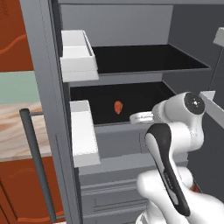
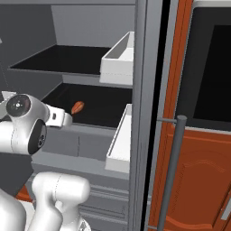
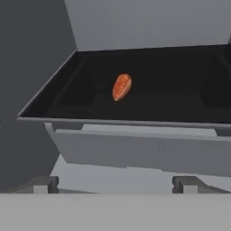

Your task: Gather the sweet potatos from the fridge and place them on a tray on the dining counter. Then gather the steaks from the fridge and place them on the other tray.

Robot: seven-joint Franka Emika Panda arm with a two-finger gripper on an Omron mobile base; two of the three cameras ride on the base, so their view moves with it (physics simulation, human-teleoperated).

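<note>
Currently the wide-open claw faces a small orange-red oblong sweet potato on the grey fridge's dark far shelf. Advance level, straddle it, then close.

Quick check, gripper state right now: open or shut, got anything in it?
Gripper: open, holding nothing; it faces the sweet potato on the fridge shelf, well short of it.

Arm reaches forward, tool wide open.
</note>
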